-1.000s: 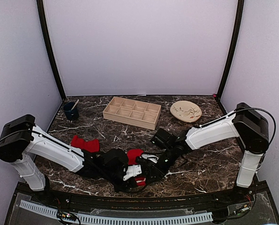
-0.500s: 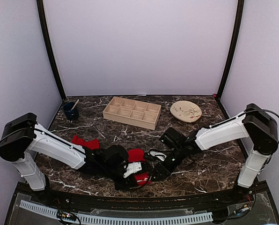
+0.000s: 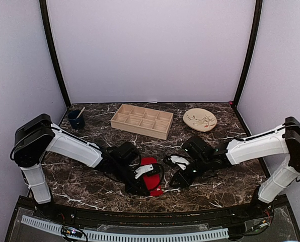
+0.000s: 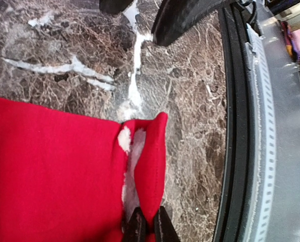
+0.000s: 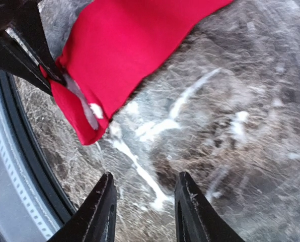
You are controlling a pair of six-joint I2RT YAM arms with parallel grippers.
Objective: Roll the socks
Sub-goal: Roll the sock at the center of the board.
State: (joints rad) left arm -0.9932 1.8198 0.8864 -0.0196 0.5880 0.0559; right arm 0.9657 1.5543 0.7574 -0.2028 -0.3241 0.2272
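**Sock edge pinched, roll barely begun**

At the far left a blue cup (image 3: 76,120) stands at the back of the tabletop (image 3: 79,186), well apart from the work. The left hand (image 4: 146,218) is pressed together on the near end of the red sock (image 4: 54,171), pinching a fold of fabric turned up beside a small white patch (image 4: 124,139). The sock lies flat near the tabletop's front edge. A second sock cannot be told apart from it in these views.

Just to the right, the right hand (image 5: 145,201) hovers over bare marble beside that end, fingers spread and holding nothing. Behind are a wooden tray (image 3: 142,121) and a plate (image 3: 200,120).

The step appears to be starting the first turn of the roll. The next move probably calls for carrying the pinched end over the flat fabric while the right hand steadies it.

No brand, label or writing is legible.
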